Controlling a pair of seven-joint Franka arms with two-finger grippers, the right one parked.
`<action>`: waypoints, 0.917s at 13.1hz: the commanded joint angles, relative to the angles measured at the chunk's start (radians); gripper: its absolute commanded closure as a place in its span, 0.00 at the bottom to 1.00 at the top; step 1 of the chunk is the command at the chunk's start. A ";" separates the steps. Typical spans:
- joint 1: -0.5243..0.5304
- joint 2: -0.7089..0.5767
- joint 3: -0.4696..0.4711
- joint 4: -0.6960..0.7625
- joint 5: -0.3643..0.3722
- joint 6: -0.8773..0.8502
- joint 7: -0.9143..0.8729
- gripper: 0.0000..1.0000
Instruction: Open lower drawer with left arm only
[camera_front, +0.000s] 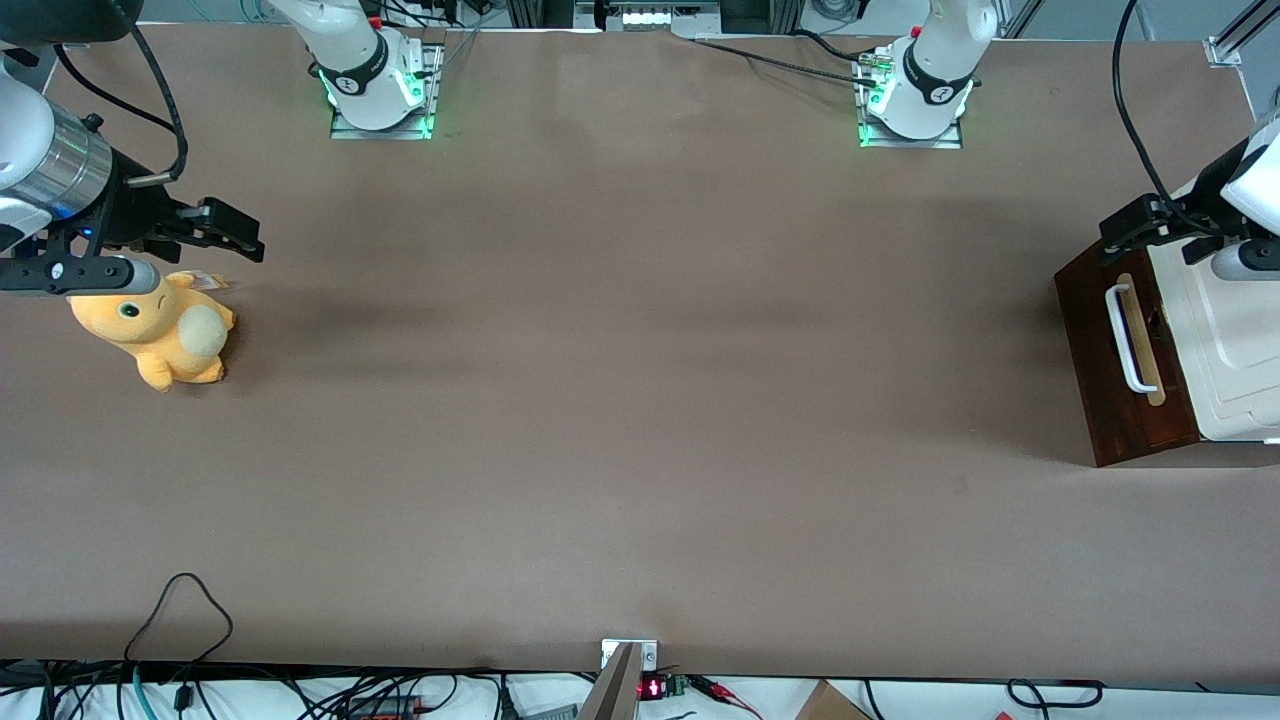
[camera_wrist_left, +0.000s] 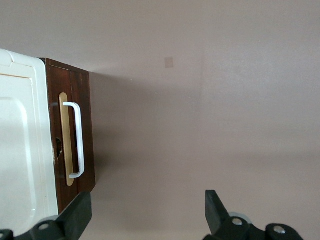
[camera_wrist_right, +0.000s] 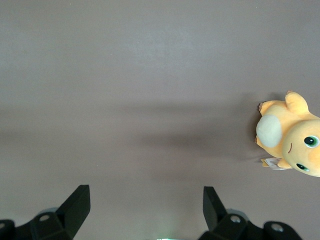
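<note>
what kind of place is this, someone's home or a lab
Most likely a robotics lab: two arm bases bolted to a long brown table, loose cables along its edge, and props, a lower drawer and plush toy. The open gripper hovers above the drawer.

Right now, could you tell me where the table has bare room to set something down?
The table is bare between the plush toy and the lower drawer. It is crowded at the drawer, where the open gripper hovers above.

The left arm (camera_front: 1262, 170) is clad in glossy white shells with black inlays, and a black cable is looped above it. Its gripper (camera_wrist_left: 147, 216), hung over the cabinet at the working arm's end of the table, is made of matte black angular fingers (camera_wrist_left: 76, 214), spread wide, with round screw holes in their bases.
</note>
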 joint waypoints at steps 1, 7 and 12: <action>0.003 -0.003 0.006 0.019 -0.019 -0.045 0.033 0.00; 0.003 0.014 0.006 0.022 -0.013 -0.053 0.030 0.00; 0.003 0.039 0.007 0.016 -0.008 -0.023 0.046 0.00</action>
